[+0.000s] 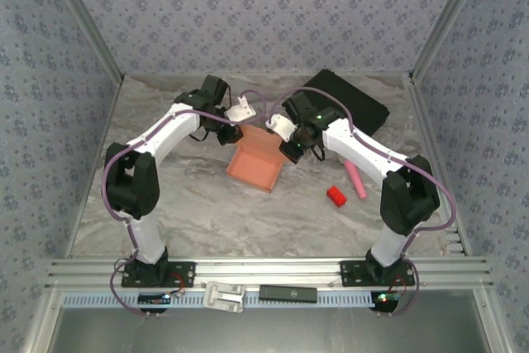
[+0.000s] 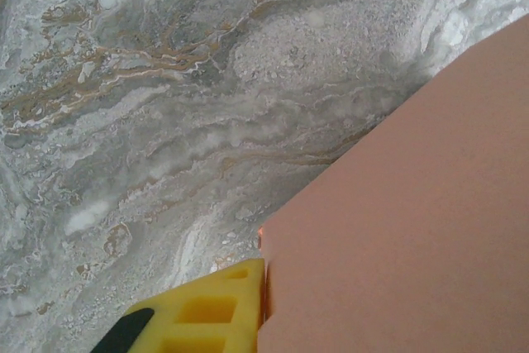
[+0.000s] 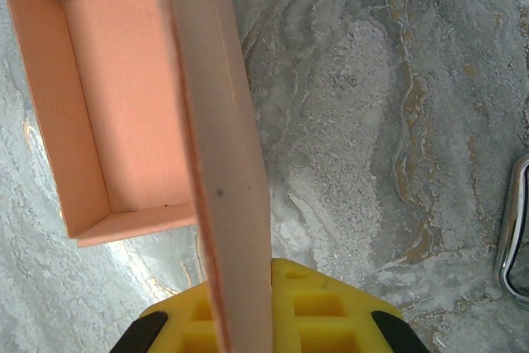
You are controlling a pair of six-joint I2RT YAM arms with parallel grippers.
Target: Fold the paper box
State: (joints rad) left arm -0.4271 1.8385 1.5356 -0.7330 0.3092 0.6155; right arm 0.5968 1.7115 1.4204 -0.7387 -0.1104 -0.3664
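Arms reach inward, left pincer [image 1: 232, 132] and right pincer [image 1: 289, 148] pinching paper box [image 1: 256, 168] walls.

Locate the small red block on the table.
In the top view the small red block lies right of the paper box, beside the pink stick's near end.

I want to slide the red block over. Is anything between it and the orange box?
No. In the top view, the table between the red block and the orange box is bare.
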